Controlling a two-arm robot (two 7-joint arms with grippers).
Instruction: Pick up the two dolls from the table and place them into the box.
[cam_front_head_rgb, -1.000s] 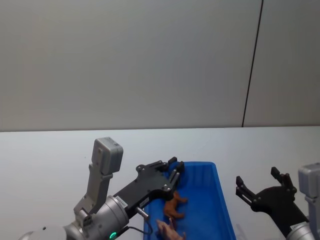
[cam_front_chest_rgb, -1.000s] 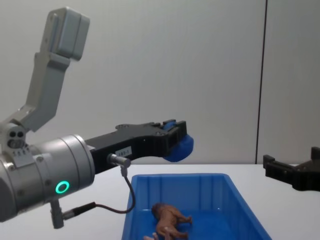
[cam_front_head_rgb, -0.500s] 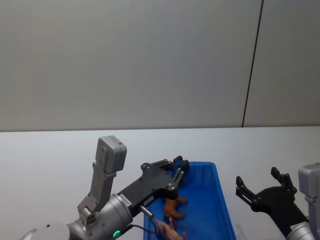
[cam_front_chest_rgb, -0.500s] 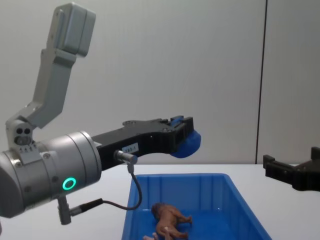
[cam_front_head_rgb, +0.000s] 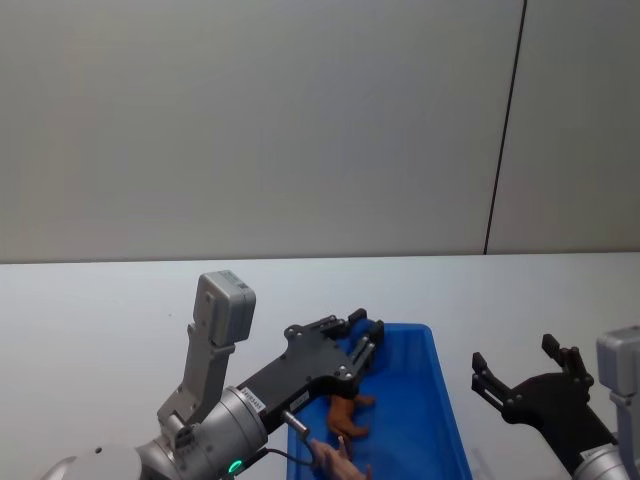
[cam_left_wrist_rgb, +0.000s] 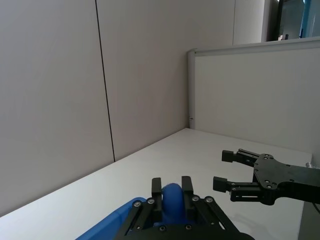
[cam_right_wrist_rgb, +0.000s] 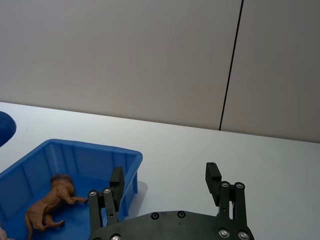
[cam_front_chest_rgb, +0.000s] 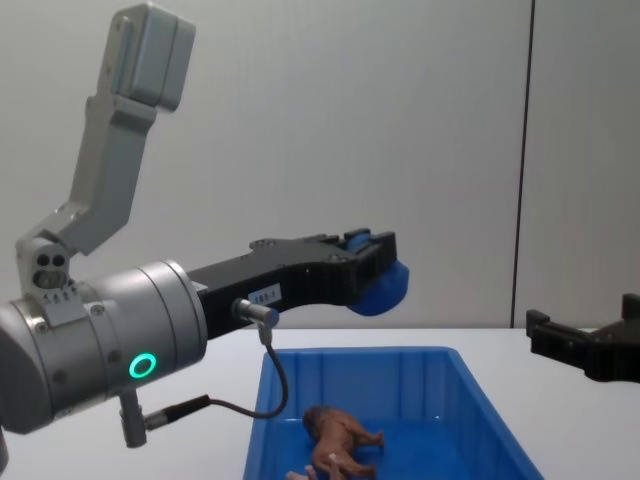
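A: Where do the dolls stand against the box?

B: Both lie inside it. The brown doll rests on the box floor toward the near end, and the pale doll shows as a few limbs just nearer than it, at the box's near wall.

A: And the left pincer?

B: It hangs above the box's far end, clenched on a small blue ball that sits between its fingers; the left wrist view shows the ball pinched there too.

A: The right pincer?

B: Released, jaws wide and holding nothing, parked over the counter beside the box.

A: Which way does the brown doll lie?

B: On its side. In the chest view its long axis runs roughly along the box, head toward the far wall, legs toward the right. The pale doll's heading I cannot tell.

A: What could go wrong?

B: The ball is round and held near the fingertips, so it may squirt out if the grip slackens. Dropped from that height, I'd expect it to bounce off the rim onto the counter, or strike the dolls.
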